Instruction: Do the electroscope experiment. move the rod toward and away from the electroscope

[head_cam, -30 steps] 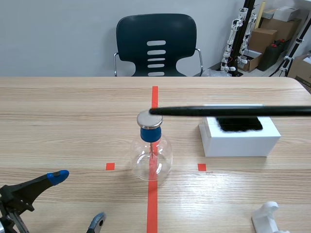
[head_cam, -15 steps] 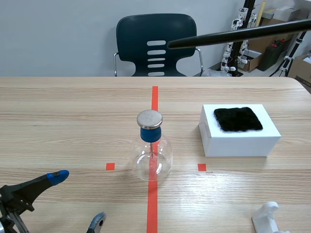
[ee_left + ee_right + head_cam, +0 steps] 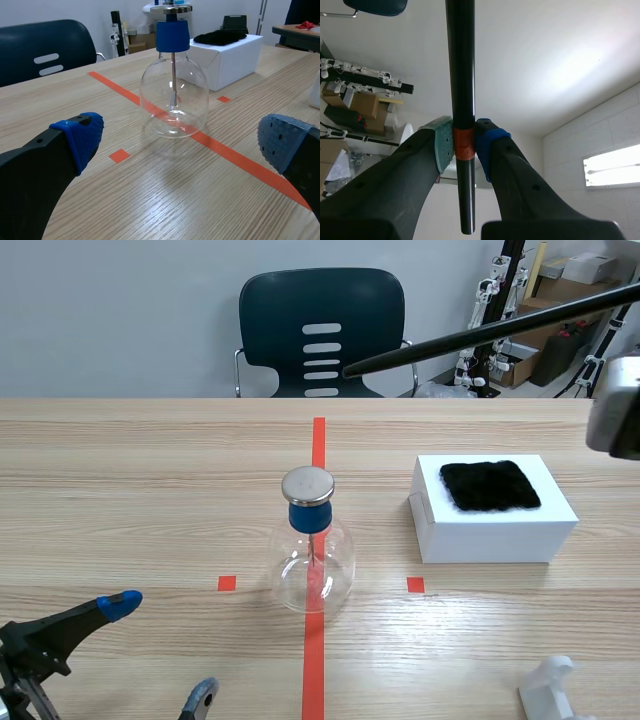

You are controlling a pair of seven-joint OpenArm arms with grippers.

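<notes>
The right claw (image 3: 465, 143) clamped the black rod (image 3: 480, 332) high, well apart from the electroscope (image 3: 310, 516); the left claw (image 3: 182, 142) gaped wide.

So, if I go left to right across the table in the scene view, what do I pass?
Left gripper → electroscope → white box with the black cloth on top.

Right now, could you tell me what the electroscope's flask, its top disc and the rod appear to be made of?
The flask looks like clear glass: transparent, with glossy reflections. The top disc seems bare metal, a dull silver-grey sheen. The rod is smooth, slightly glossy black, perhaps plastic; I cannot tell.
</notes>
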